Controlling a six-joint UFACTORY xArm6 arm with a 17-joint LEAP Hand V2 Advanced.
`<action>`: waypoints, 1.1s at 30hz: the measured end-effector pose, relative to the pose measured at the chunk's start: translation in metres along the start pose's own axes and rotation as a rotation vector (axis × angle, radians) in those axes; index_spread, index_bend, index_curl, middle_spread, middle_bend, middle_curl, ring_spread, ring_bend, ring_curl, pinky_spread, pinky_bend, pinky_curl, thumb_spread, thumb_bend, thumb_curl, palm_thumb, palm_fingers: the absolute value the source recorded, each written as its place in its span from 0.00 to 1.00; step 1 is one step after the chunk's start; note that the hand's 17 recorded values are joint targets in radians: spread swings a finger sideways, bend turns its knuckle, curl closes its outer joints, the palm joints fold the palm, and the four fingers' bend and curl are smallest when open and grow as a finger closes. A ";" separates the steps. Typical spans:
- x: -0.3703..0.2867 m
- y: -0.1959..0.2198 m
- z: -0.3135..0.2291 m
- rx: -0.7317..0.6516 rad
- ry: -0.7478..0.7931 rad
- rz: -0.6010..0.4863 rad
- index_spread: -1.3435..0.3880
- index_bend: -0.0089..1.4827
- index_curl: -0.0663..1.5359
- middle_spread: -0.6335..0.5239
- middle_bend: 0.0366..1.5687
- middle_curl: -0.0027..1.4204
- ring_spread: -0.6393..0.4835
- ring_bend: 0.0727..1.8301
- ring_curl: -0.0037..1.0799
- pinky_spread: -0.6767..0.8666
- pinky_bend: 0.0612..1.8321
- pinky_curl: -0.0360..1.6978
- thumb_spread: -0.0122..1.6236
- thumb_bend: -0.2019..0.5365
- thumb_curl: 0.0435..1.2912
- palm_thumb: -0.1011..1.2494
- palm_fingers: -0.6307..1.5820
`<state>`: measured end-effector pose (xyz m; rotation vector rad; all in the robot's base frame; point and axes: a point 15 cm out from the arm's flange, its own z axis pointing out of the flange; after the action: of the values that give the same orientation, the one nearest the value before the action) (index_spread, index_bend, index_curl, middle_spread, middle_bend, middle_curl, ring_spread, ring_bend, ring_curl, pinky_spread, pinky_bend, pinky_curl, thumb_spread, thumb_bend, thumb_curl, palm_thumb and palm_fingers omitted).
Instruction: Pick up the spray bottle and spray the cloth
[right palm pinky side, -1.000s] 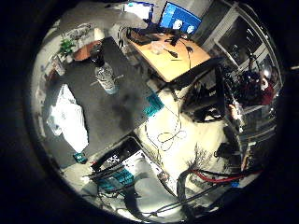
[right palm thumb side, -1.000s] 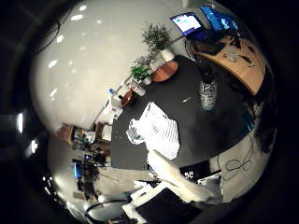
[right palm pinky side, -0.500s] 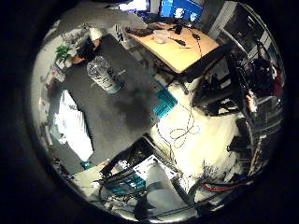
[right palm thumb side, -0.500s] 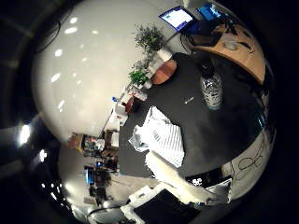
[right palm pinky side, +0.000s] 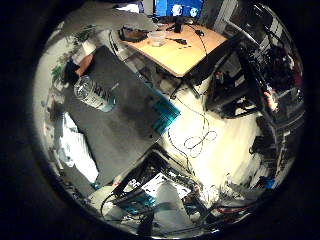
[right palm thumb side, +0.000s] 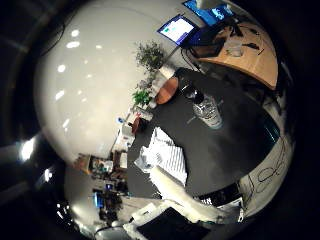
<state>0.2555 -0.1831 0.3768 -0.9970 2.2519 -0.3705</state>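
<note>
A clear spray bottle (right palm thumb side: 207, 111) with a dark top stands upright on the dark grey table (right palm thumb side: 235, 150), toward its far end. A white, crumpled cloth (right palm thumb side: 162, 157) lies on the same table, nearer to me and apart from the bottle. Both also show in the little finger side view: the bottle (right palm pinky side: 94, 95) and the cloth (right palm pinky side: 75, 150). My hand (right palm thumb side: 182, 197) hangs well above the table's near edge. One white finger reaches out straight over the edge near the cloth and holds nothing.
A wooden desk (right palm pinky side: 182, 50) with monitors stands beyond the table. A teal crate (right palm pinky side: 166, 112) and loose cords lie on the pale floor beside the table. A round brown stool (right palm thumb side: 167, 90) and potted plants (right palm thumb side: 150, 57) stand at the table's far end.
The whole picture has shifted, so the hand has moved. Bottle and cloth keep their places on the table.
</note>
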 end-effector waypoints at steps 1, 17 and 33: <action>0.006 -0.003 0.003 0.011 -0.005 0.014 0.71 0.11 0.22 0.73 0.10 0.23 0.87 0.23 0.23 0.86 0.64 0.14 0.58 0.23 0.24 0.41 0.30; -0.014 -0.002 0.068 0.130 -0.192 0.152 0.73 0.11 0.21 0.76 0.10 0.23 0.88 0.22 0.22 0.86 0.64 0.13 0.60 0.24 0.23 0.40 0.27; -0.010 0.010 0.097 0.186 -0.241 0.231 0.74 0.11 0.20 0.77 0.09 0.21 0.88 0.19 0.23 0.85 0.60 0.13 0.61 0.23 0.23 0.40 0.27</action>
<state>0.3181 -0.1690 0.3030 -0.6411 2.0438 -0.3317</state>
